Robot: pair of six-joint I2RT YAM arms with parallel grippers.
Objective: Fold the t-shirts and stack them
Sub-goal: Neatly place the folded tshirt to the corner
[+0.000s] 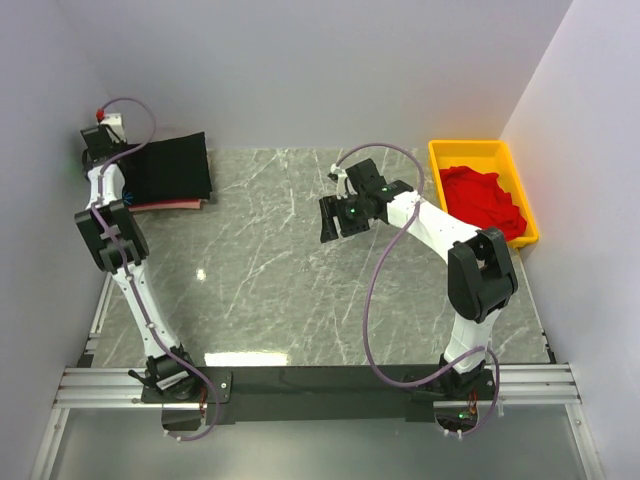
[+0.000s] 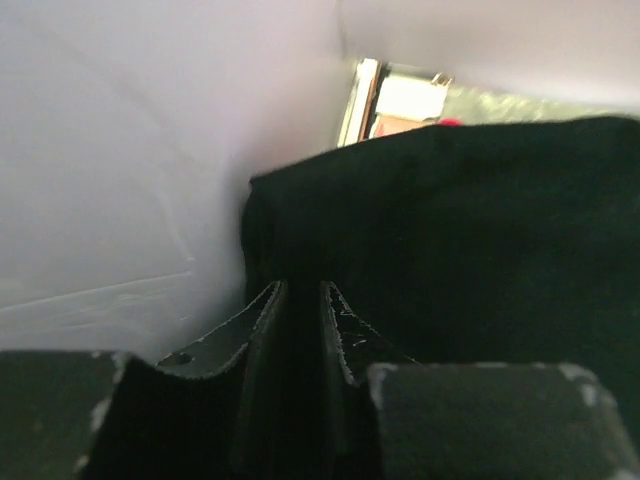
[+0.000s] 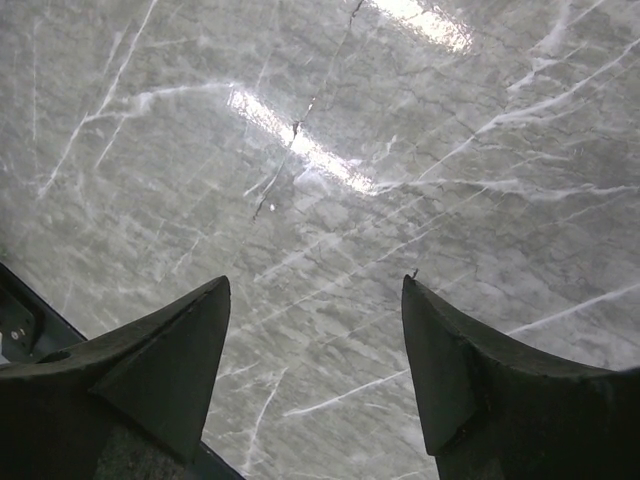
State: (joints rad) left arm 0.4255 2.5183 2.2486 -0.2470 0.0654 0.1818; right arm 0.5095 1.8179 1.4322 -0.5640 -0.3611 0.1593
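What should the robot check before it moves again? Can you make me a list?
1. Right gripper open and empty: ok. Its jaws stand wide apart above the bare table.
2. Black shirt folded and stacked: ok. It lies flat in the far left corner, on top of a folded red shirt.
3. Left gripper free of the black shirt: cannot tell. Its fingers are nearly together, right at the cloth.
4. More shirts waiting: ok. Crumpled red shirts sit in the yellow tray.
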